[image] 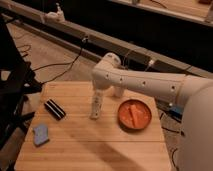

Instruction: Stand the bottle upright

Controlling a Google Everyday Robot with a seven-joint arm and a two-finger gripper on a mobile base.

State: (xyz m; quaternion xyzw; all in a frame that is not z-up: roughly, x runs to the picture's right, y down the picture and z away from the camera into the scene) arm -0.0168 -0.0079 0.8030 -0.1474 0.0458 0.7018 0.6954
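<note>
My slim white gripper is held close to upright above the wooden table [100,145], near its middle, its tip leaning slightly to the left. It comes down from the white arm [145,84] that reaches in from the right. A short white cup [119,92] stands just behind the arm, to the right of the gripper.
An orange plate [134,114] holding an orange piece sits right of the gripper. A black striped object [54,109] lies to its left, with a blue sponge [40,134] at the front left. A black stand [12,95] and cables are beside the table's left edge.
</note>
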